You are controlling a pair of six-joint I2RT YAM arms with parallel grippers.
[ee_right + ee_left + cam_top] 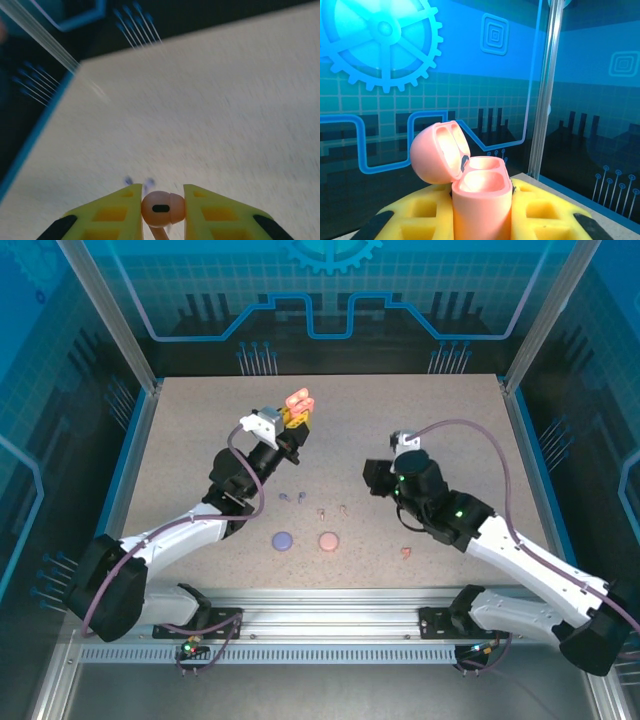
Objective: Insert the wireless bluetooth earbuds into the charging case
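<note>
Speckled beige tabletop [200, 450]; blue-panel enclosure [90, 350] w/ gear graphic [330, 252]. Open surface along L, R & far edges. Purple case [283, 539], pink case [328, 540] and loose buds [300, 496] clustered near-centre. L claw [294, 418] raised at far centre, clamped on coral case [481, 192], lid flipped up. R claw [160, 214] pinches coral earbud [160, 207] betw. yellow pads [215, 215], above tabletop.

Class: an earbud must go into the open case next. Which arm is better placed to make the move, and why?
Right. The right gripper is shut on a coral-orange earbud and free to travel. The left gripper holds the open coral-orange case raised, lid back, wells apparently empty.
</note>
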